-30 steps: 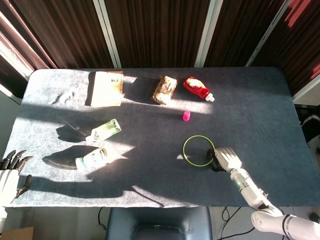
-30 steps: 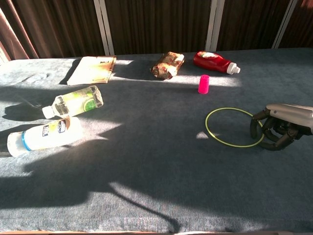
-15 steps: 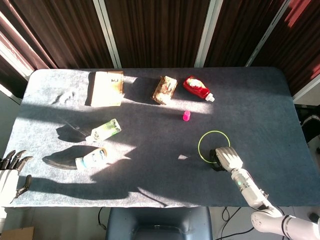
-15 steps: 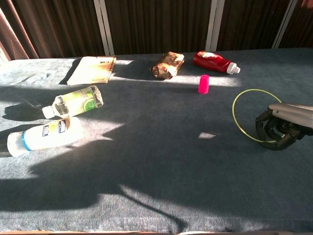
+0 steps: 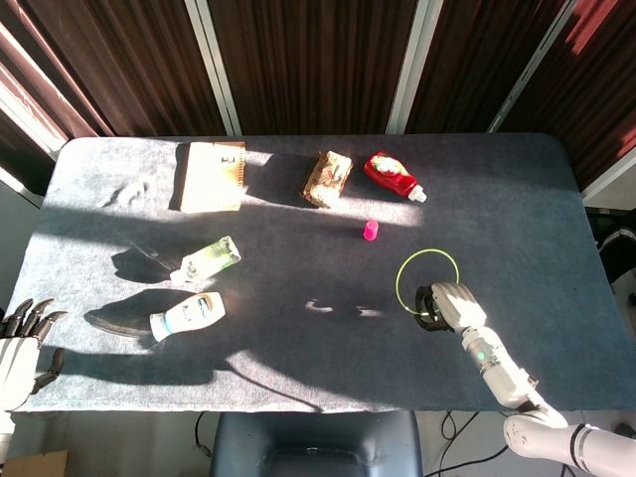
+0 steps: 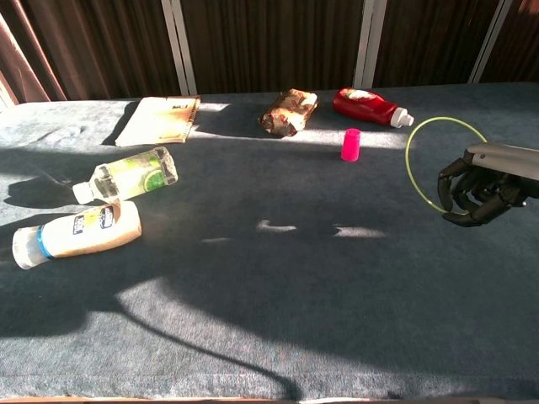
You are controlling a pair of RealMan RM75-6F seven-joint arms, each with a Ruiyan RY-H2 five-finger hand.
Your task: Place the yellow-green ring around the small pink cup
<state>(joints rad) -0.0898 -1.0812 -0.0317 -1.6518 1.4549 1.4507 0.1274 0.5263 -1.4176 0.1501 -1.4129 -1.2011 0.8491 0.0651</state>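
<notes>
The yellow-green ring hangs lifted off the table, tilted, gripped at its near edge by my right hand. The small pink cup stands upright on the grey table, up and to the left of the ring, a clear gap between them. My left hand shows only at the head view's bottom left corner, off the table, fingers spread and holding nothing.
A red ketchup bottle and a brown snack bag lie behind the cup. A notebook is at the back left. Two bottles lie on their sides at the left. The table edge runs along the front.
My right hand has raised the ring from lying flat on the table into the air and carried it up and to the right. The left hand has stayed put.
</notes>
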